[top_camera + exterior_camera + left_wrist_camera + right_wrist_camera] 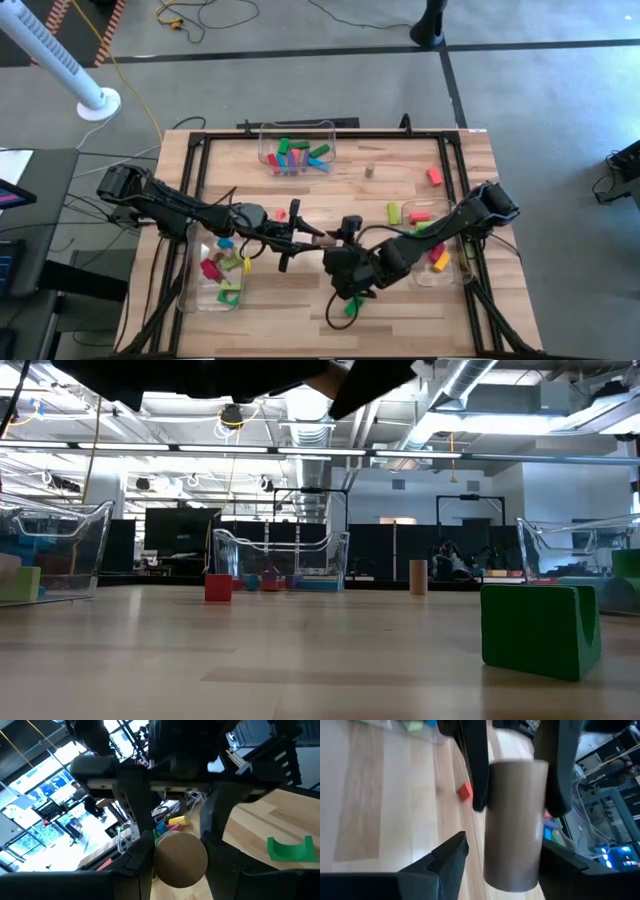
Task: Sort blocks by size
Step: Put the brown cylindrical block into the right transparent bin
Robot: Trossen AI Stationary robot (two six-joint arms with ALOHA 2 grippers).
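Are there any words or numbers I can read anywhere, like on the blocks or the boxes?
None can be read.
The tan cylinder, the green arch block and the clear bin show no writing.
The screens in the room behind are too blurred to read.

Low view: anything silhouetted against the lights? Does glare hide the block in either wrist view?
Low view: the arms along the top are black silhouettes against bright ceiling lights; the green arch block is evenly lit. Left wrist view: bright windows behind, tan cylinder readable. Right wrist view: no glare on it.
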